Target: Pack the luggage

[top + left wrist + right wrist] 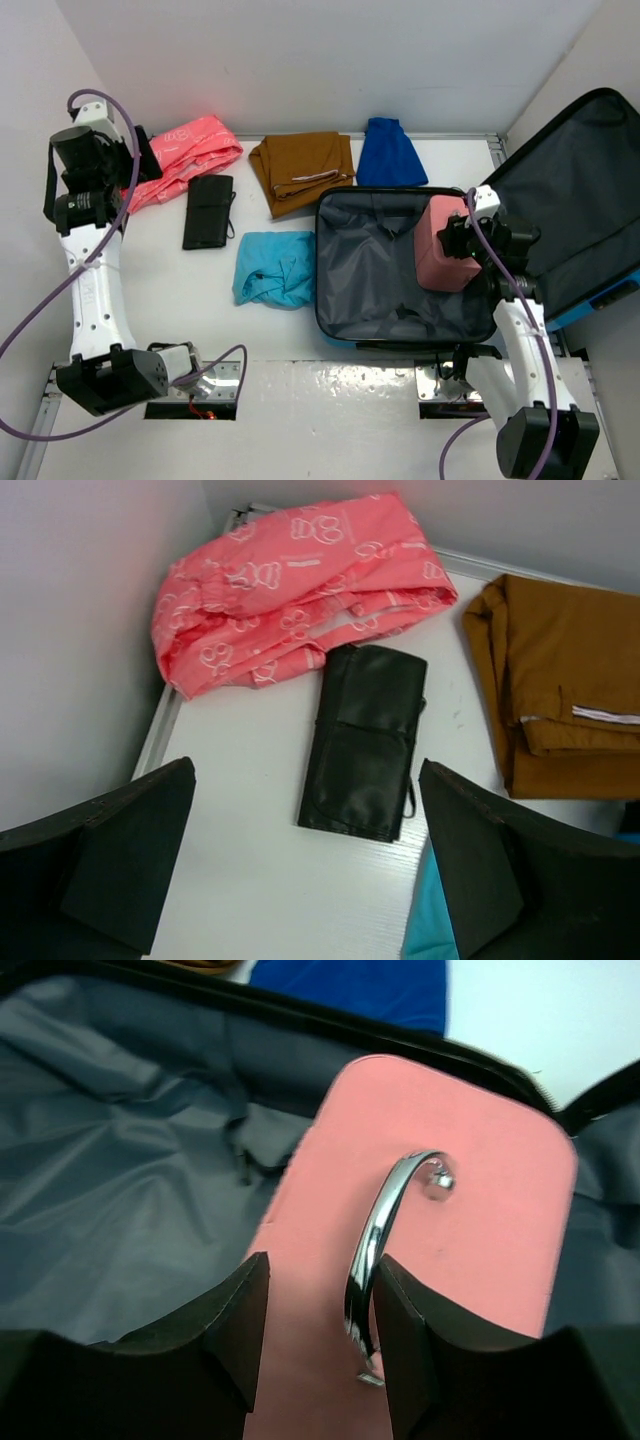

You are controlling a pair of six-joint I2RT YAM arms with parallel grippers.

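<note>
White bench (210, 290) carries everything, walled in on three sides. Largest on it is the luggage (365, 285), lying open at the right half of the bench: its dark grey lined base lies flat, and its lid (570, 210) is thrown back to the right, tilted up against the side wall, with a strip of bright blue shell showing at its lower edge.

Along the rear, from left to right, lie a coral-pink cloth (190, 155) with a white print, a folded brown garment (300, 168) and a blue cloth (388, 155). A turquoise cloth (275, 268) is crumpled just beside the left wall of the luggage.

Inside the base, at its right side, stands a pink case (445, 255). A black pouch (208, 210) lies flat between the coral-pink cloth and the brown garment.

On top of the pink case a curved chrome handle (385, 1210) arches. The right gripper (320, 1265) hangs over it, partly parted, the handle's near end against the inner edge of one finger and nothing pinched. The left gripper (305, 780) hovers over the black pouch, spread wide and holding nothing.
</note>
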